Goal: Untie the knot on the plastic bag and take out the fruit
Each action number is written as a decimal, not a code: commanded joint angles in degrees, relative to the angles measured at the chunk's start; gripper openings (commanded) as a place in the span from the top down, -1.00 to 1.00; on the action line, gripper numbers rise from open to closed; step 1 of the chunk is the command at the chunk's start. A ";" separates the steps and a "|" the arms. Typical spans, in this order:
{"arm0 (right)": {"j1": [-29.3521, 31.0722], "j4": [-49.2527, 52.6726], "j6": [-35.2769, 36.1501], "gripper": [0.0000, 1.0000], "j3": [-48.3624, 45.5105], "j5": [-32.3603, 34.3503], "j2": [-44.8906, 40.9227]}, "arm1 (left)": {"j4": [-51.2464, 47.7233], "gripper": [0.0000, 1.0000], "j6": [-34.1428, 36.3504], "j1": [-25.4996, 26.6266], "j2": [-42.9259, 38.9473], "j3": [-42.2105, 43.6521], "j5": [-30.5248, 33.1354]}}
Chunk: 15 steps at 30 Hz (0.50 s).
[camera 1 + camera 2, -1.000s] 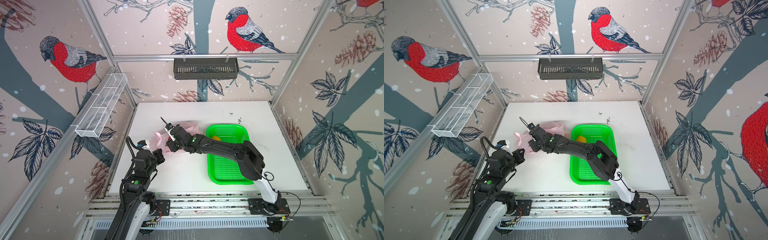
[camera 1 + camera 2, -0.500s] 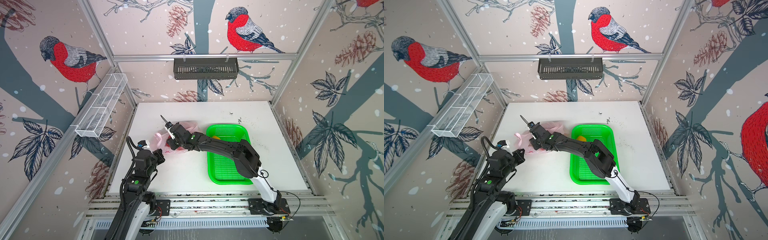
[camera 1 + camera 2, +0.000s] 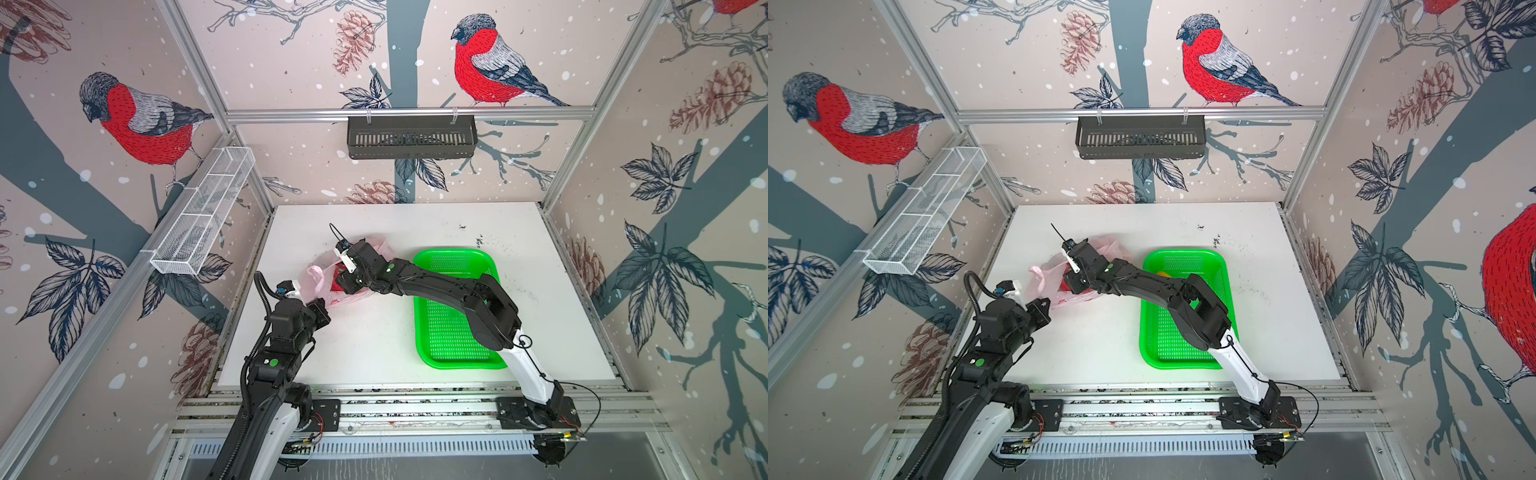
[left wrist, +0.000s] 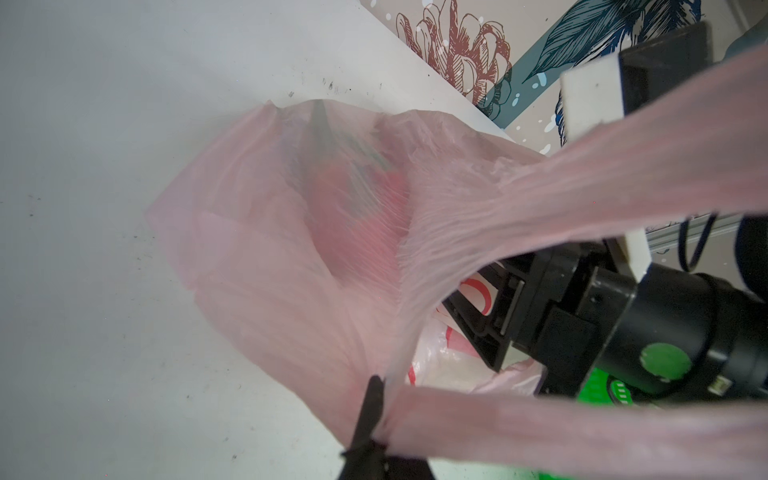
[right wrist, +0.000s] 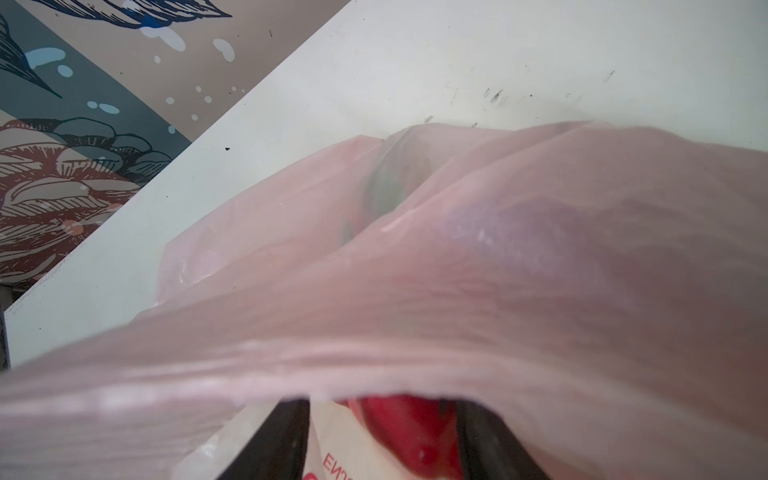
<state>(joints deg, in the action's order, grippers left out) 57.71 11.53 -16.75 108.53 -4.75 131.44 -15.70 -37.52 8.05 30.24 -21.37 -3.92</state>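
Left wrist view showed left fingers (image 4: 368, 415) clamped on a handle strip (image 4: 582, 428) of the plastic bag (image 4: 270, 257), which lay on the table (image 4: 83, 166); right fingers (image 5: 278, 444) stood apart astride a dragon fruit (image 5: 411, 432) inside, grip unclear.

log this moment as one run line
left gripper: shut on bag handle | right gripper: inside plastic bag, jaws flanking red fruit, grip unclear | green basket: yellow fruit inside

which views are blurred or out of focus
Right wrist view: the plastic bag is close, soft and out of focus. Left wrist view: its near handle strips are blurred, the table marks sharper. Both top views: sharp and evenly lit.
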 commanded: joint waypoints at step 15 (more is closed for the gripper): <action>-0.06 -0.62 10.78 -0.34 0.28 -5.55 -0.49 | -0.38 1.00 1.49 0.03 0.59 -3.22 4.52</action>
<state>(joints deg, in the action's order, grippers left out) 57.67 11.51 -9.61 108.53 -9.17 131.41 -16.10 -37.04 8.05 30.72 -23.92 -1.17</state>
